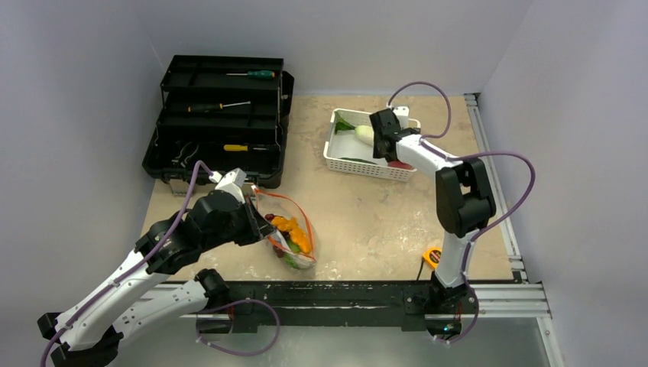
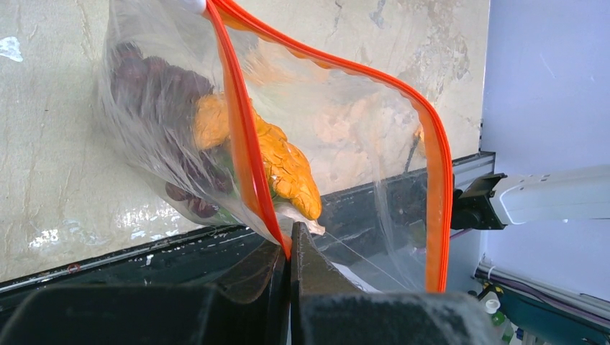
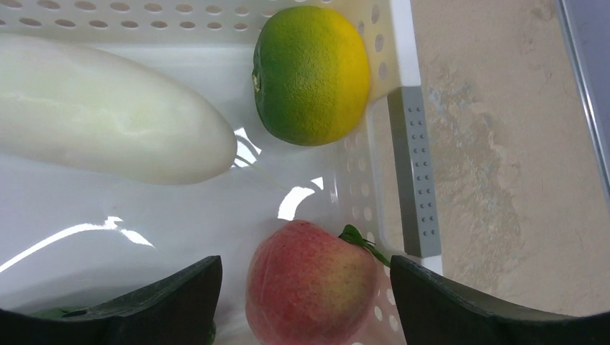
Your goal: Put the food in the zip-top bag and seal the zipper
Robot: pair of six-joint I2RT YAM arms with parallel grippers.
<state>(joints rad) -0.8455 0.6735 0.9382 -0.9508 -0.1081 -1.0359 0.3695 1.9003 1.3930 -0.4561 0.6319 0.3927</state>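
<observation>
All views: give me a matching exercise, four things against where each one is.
1 peach
2 grapes
3 zipper
4 green screwdriver

a on the toolbox
b between the open right tool's fingers
c inside the bag
d pinched in the shut left tool

Pairs: 1-b, 2-c, 3-d, 4-a

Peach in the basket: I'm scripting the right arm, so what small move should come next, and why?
Probably lower the right end effector slightly and close on the peach: its open jaws straddle it in the basket, and the left end effector holds the bag mouth open.
</observation>
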